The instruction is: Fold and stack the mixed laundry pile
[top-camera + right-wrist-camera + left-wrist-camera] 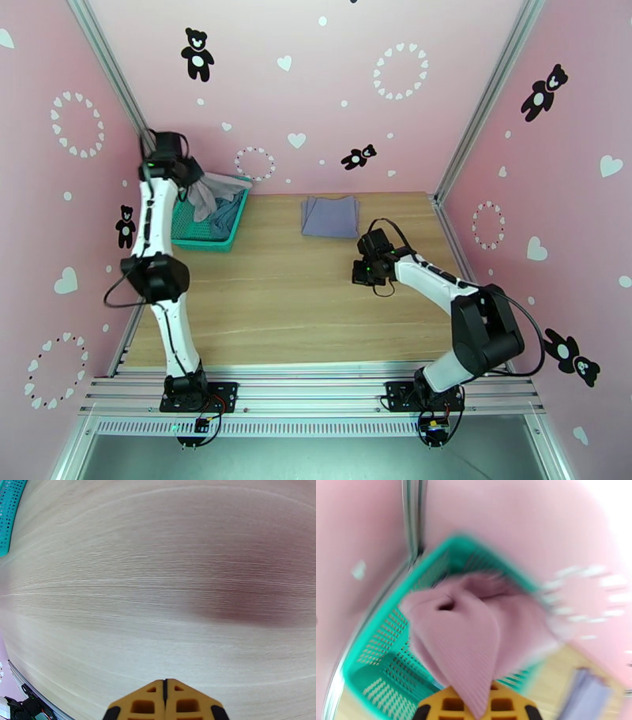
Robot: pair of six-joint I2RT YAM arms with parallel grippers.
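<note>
My left gripper (192, 174) is raised over the green mesh basket (197, 234) at the back left, shut on a pale mauve-grey garment (207, 197) that hangs from it above the basket. In the left wrist view the ribbed mauve garment (462, 638) runs down between the yellow fingers (446, 705) of that gripper (477, 695). A dusty teal-blue garment (228, 215) lies in the basket. A folded grey-lavender garment (329, 216) rests flat on the table at back centre. My right gripper (366, 267) hovers shut over bare wood, its fingertips (177, 701) pressed together with nothing held.
The wooden table (292, 308) stretches between the arms and the folded piece. The basket's green wall (375, 653) and the silver-grey corner post (412, 519) stand close behind the lifted cloth. A basket edge (10, 511) shows at the far left of the right wrist view.
</note>
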